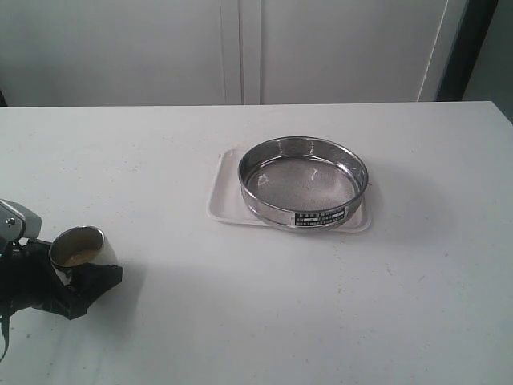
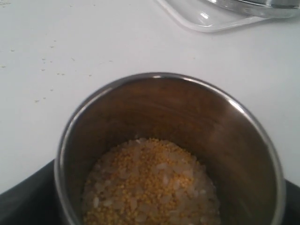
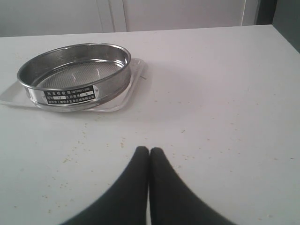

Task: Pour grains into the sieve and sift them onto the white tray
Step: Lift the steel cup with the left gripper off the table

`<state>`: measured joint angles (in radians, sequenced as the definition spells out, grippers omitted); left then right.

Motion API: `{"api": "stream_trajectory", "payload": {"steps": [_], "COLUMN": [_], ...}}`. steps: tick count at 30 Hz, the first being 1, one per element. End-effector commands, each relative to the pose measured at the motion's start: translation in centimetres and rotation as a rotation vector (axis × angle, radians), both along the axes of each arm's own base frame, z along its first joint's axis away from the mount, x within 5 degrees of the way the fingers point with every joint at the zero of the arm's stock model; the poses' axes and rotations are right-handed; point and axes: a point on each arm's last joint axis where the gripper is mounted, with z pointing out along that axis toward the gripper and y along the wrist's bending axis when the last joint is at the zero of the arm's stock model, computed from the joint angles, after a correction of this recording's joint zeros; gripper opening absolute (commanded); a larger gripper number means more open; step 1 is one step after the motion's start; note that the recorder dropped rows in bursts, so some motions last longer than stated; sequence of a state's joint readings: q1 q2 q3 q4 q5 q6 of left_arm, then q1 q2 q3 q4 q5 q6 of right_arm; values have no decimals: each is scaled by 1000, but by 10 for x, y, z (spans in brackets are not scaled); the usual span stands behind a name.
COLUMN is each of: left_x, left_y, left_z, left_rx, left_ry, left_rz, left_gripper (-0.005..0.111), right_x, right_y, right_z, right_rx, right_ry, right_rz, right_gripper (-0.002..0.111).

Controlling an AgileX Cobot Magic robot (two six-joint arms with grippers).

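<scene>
The round steel sieve (image 1: pixel 303 181) with its black-and-white label sits on the white tray (image 1: pixel 221 197) mid-table; both also show in the right wrist view, sieve (image 3: pixel 75 75) on tray (image 3: pixel 136 79). At the far left my left gripper (image 1: pixel 76 277) is shut on a small steel cup (image 1: pixel 78 247), held tilted well away from the sieve. The grains (image 2: pixel 150 185), yellow granules mixed with whitish rice, fill the bottom of the cup (image 2: pixel 243 140). My right gripper (image 3: pixel 149 151) is shut on nothing, well above the table, to the side of the sieve.
Stray grains (image 3: pixel 122 140) are scattered on the white tabletop (image 1: pixel 361 305) near the right gripper. White cabinet doors (image 1: pixel 240 48) stand behind the table's far edge. A corner of the tray (image 2: pixel 206 21) shows beyond the cup.
</scene>
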<state>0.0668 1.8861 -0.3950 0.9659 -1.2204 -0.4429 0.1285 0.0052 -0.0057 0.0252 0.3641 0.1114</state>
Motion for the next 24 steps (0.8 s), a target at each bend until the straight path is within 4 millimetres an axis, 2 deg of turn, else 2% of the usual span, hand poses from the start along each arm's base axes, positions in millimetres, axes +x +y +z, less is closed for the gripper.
{"api": "stream_trajectory", "payload": {"steps": [1, 10, 16, 24], "left_x": [1, 3, 5, 11], "left_y": [0, 1, 2, 2], "left_z": [0, 8, 27, 63], "left_rx": [-4, -18, -74, -176], "left_ry": [-1, -19, -45, -72], "left_rz": [10, 36, 84, 126], "left_gripper": [0, 0, 0, 0], "right_x": [0, 0, 0, 0], "right_y": [0, 0, 0, 0], "right_z": [0, 0, 0, 0], "right_rx": [3, 3, 3, 3], "right_ry": [-13, -13, -13, -13], "right_rz": [3, 3, 3, 3], "right_gripper": [0, 0, 0, 0]}}
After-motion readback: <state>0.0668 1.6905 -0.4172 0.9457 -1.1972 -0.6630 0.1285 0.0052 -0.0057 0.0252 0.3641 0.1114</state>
